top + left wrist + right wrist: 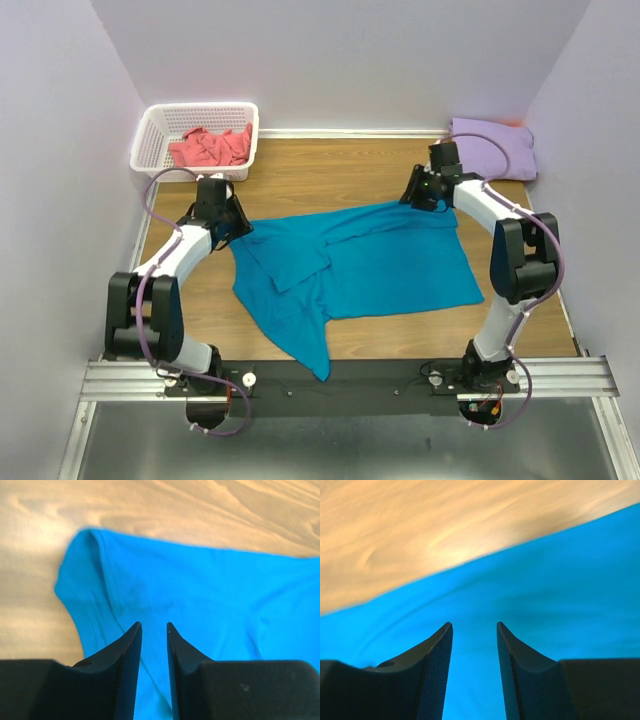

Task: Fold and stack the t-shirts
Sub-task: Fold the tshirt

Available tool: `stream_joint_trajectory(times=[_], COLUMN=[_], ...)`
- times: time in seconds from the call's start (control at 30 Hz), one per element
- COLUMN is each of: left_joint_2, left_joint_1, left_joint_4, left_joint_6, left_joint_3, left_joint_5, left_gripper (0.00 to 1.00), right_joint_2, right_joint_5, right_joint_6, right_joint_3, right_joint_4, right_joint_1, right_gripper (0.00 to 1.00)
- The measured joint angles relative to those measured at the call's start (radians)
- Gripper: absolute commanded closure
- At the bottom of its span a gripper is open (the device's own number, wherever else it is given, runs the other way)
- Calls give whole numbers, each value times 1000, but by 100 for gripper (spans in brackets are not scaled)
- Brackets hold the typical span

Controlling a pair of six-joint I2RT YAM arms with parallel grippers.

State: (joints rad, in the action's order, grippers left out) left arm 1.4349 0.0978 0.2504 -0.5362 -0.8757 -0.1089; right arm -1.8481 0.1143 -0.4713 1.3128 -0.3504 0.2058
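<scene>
The teal-blue t-shirt (380, 262) lies spread on the wooden table, its left part folded over and a corner trailing toward the front edge. My left gripper (238, 226) hovers over its left edge, jaws open with a narrow gap and nothing between them; the shirt fills only part of the left wrist view (200, 595). My right gripper (424, 196) is over the shirt's far right edge, open and empty, with teal cloth below it (520, 595). The coral-pink t-shirt (210, 147) is crumpled in the basket. The pale lavender t-shirt (495, 148) lies folded at the back right corner.
The white plastic lattice basket (150, 140) stands at the back left corner. Lavender walls close in the table on three sides. Bare wood (330, 170) shows behind the teal shirt and in front of it (420, 335).
</scene>
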Motion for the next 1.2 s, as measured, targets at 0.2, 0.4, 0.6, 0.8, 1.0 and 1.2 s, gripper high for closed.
stream_joint_trajectory(times=[0.2, 0.4, 0.6, 0.8, 1.0, 1.2], left_joint_2=[165, 304, 397, 477, 402, 142], left_joint_1=[-7, -46, -55, -50, -50, -18], left_joint_4=[-35, -39, -40, -40, -30, -16], left_joint_6=[24, 34, 38, 35, 23, 15], left_joint_3=[-67, -118, -235, -339, -294, -177], left_joint_5=[76, 124, 143, 129, 121, 117], left_gripper=[71, 73, 73, 67, 52, 51], right_joint_2=[-99, -185, -239, -273, -230, -22], right_joint_5=[-16, -5, 17, 35, 16, -10], right_joint_6=[12, -7, -45, -35, 20, 45], right_joint_3=[51, 71, 114, 158, 124, 13], right_joint_4=[15, 53, 123, 139, 118, 94], right_joint_1=[-116, -196, -294, -339, -328, -288], right_gripper=[54, 54, 54, 53, 53, 53])
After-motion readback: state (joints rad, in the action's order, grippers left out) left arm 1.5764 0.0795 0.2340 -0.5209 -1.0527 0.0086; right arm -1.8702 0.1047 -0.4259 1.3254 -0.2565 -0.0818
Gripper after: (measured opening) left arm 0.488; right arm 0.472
